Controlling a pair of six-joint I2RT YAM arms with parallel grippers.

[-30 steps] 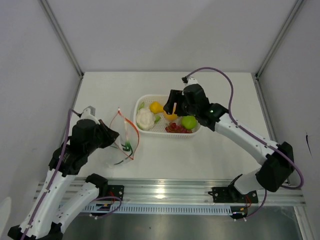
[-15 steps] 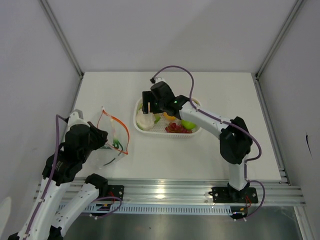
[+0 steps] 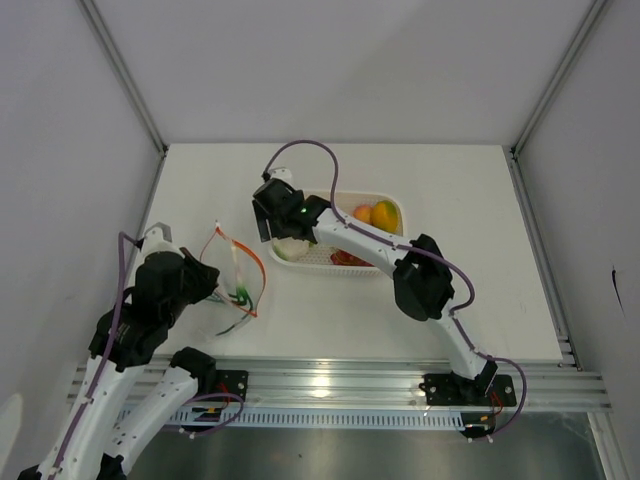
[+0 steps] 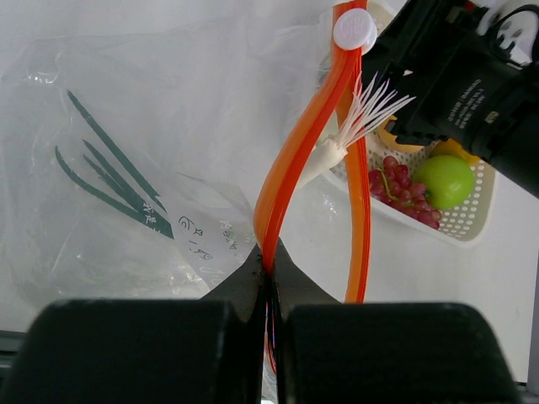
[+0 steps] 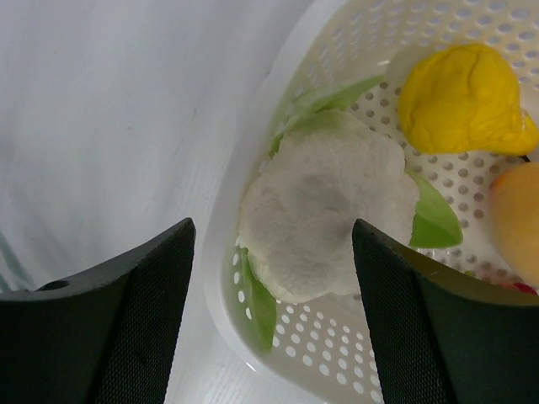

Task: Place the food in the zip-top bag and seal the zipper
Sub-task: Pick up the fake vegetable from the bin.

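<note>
One clear zip-top bag (image 3: pixel 232 300) is seen at the left of the tabletop (image 3: pixel 470 180), close beside the white perforated basket (image 3: pixel 345 193). Its zipper (image 4: pixel 296 160), a red-orange strip, is parted into two runs so that the mouth gapes, and a white slider tab (image 4: pixel 354 29) is carried at the strip's far end. Green spring onion leaves are visible through the floppy plastic. One run of the strip is pinched by the left gripper (image 4: pixel 268 263), whose jaws are pressed tight together on it, and the mouth is lifted and turned toward the basket.

The rest of the food is seen in the basket. A white cauliflower (image 5: pixel 324 210) with green leaves is lodged at the basket's left end, against the wall. Just beside it a yellow lemon (image 5: pixel 463 97) is seen, and a peach-coloured piece (image 5: pixel 515 223) is cut off at the wrist picture's edge. A green apple (image 4: pixel 444 181) and dark red grapes (image 4: pixel 404 195) are seen at the basket's near side, and two orange fruits (image 3: pixel 374 214) at its far right.

The right gripper (image 5: pixel 271 227) is held over the cauliflower with its jaws spread wide, one finger outside the basket wall and one over the inside. Whether the cauliflower is touched cannot be told.
</note>
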